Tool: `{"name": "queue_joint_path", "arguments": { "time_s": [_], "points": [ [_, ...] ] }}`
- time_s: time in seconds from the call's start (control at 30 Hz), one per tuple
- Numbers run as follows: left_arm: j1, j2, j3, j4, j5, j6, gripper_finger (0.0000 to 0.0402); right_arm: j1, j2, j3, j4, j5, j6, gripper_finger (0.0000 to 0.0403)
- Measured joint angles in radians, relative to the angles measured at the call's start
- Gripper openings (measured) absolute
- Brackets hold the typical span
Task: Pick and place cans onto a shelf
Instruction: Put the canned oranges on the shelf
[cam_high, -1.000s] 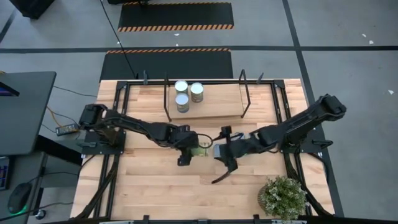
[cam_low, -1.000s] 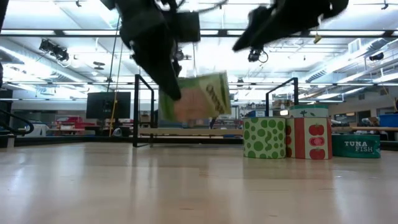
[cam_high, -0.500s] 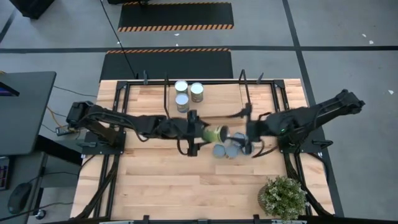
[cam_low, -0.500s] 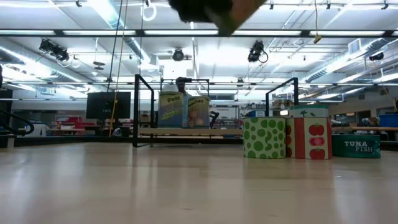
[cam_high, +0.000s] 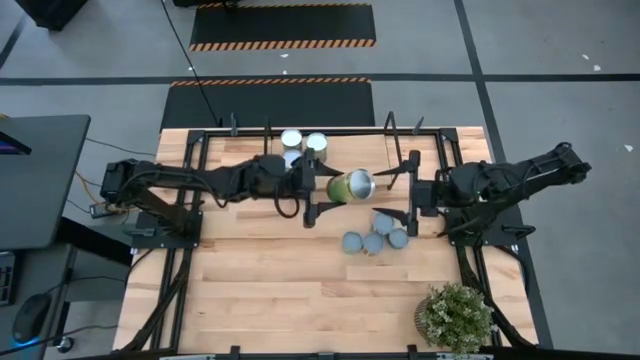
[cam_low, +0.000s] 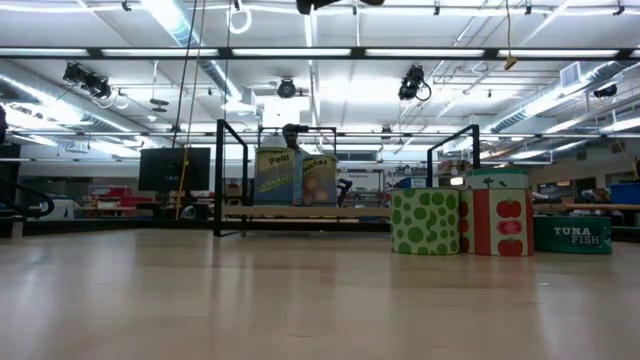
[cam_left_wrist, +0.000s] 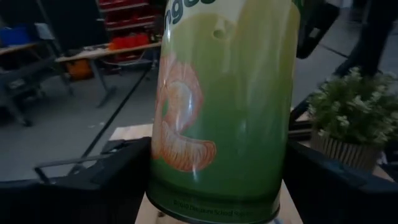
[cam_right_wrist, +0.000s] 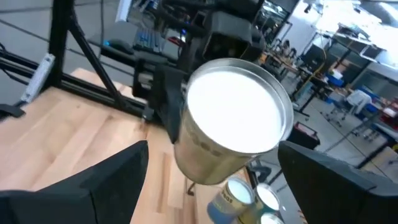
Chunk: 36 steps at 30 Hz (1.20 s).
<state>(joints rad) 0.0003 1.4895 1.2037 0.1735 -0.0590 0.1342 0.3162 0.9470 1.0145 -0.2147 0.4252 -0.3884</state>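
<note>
Jaws: left gripper (cam_high: 322, 187) closed on a green-labelled can (cam_high: 350, 186); right gripper (cam_high: 410, 190) spread wide, holding nothing.

High view: held can lies tilted on its side above the shelf (cam_high: 372, 168), silver end toward the right gripper, which faces it from just beside. Likely a hand-over or a reorienting before setting down, since the can cannot stand as carried. Three cans (cam_high: 303, 150) stand together at the shelf's left end. Four more cans (cam_high: 375, 240) cluster on the tabletop (cam_high: 260, 290), near the shelf's front edge. Potted plant (cam_high: 458, 318) sits at a table corner, well apart.

Low view: both arms almost wholly cut off at the top edge; held can not visible. Dotted can (cam_low: 425, 221), tomato can (cam_low: 497, 222) and tuna tin (cam_low: 572, 235) stand in a row; shelf cans (cam_low: 295, 178) behind.

Left wrist view: orange-segment label (cam_left_wrist: 221, 106) fills the frame; fingers flank it, contact largely hidden.

Right wrist view: round lid (cam_right_wrist: 239, 116) faces the camera between open fingers; eight cans cannot be counted.
</note>
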Motion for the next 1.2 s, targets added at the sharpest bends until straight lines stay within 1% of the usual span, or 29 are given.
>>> {"name": "queue_joint_path", "arguments": {
  "time_s": [0.1,0.2,0.4,0.53,0.6,0.77,0.87,0.93,1.07,1.2],
  "points": [
    [0.021,0.002,0.0,0.004,0.068,-0.013,0.0329,-0.012,0.009,-0.001,0.004,0.0,0.001,0.037],
    [0.032,0.002,0.0,0.049,0.139,-0.012,0.0329,-0.039,0.017,-0.001,0.018,-0.016,0.005,0.0376],
    [0.054,0.002,0.0,0.128,0.222,-0.001,0.0329,-0.103,0.02,-0.001,0.114,-0.173,0.015,0.0387],
    [0.065,0.002,0.0,0.149,0.243,-0.02,0.033,-0.128,0.04,-0.001,0.191,-0.29,0.006,0.0387],
    [0.066,0.002,0.0,0.16,0.25,-0.025,0.033,-0.14,0.064,0.0,0.239,-0.311,-0.001,0.0387],
    [0.066,0.017,0.0,0.17,0.251,-0.021,0.033,-0.17,0.133,0.0,0.339,-0.321,-0.037,0.0387],
    [0.069,0.026,0.0,0.185,0.253,-0.015,0.033,-0.192,0.154,0.0,0.395,-0.374,-0.037,0.0387],
    [0.073,0.029,0.0,0.175,0.252,-0.013,0.033,-0.208,0.164,0.0,0.415,-0.4,-0.029,0.0387],
    [0.083,0.03,0.0,0.175,0.247,-0.01,0.033,-0.229,0.165,0.0,0.423,-0.407,-0.012,0.0385],
    [0.082,0.03,0.0,0.169,0.248,-0.009,0.033,-0.244,0.165,0.0,0.421,-0.449,0.024,0.0367]
  ]
}}
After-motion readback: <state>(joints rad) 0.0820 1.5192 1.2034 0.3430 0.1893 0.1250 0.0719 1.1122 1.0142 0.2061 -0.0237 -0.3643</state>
